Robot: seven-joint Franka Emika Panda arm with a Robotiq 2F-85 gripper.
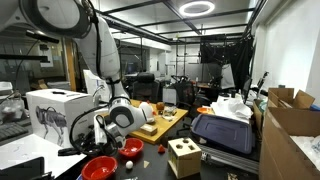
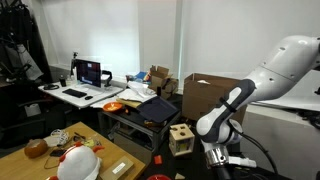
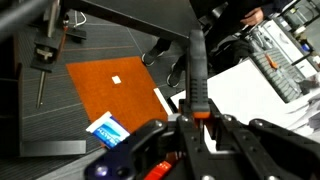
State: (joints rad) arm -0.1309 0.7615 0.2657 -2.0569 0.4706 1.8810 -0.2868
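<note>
wrist view gives us the gripper (image 3: 198,128) at bottom centre, a slim black bar (image 3: 196,70) rising from it toward the top; we cannot tell if the jaws grip it. an orange mat (image 3: 110,90) lies left.

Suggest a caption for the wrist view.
Black pincer hovers above a square orange mat and a blue-white packet.

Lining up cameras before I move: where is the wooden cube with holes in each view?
In an exterior view: wooden cube low, just right of centre.
In an exterior view: the cube low centre, left of the arm.
Wrist view: not in it.
Shared landmark: large cardboard box, in both exterior views.
</note>
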